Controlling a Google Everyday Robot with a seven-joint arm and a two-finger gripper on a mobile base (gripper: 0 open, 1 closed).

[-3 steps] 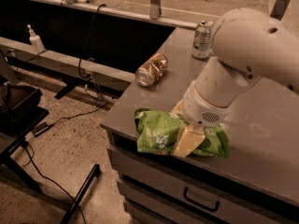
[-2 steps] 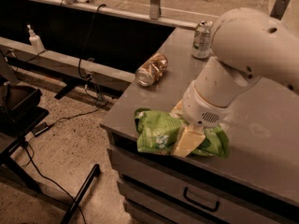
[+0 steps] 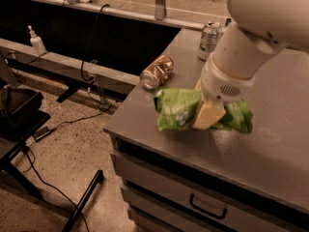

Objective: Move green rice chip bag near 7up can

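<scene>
The grey counter (image 3: 270,149) with drawers in its front fills the right side. The white arm (image 3: 256,37) comes in from the upper right and bends steeply down, its wrist pointing at the counter's front left part. There the green rice chip bag (image 3: 176,110) hangs just above the counter, crumpled and sideways, pinched at its middle by the claw (image 3: 208,114). The 7up can (image 3: 210,40) stands upright at the back edge, well apart from the bag. A copper-brown can (image 3: 157,72) lies on its side near the left edge.

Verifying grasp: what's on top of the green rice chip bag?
The gripper, clamped across the green rice chip bag. Its far finger and the bag's centre are covered.
</scene>
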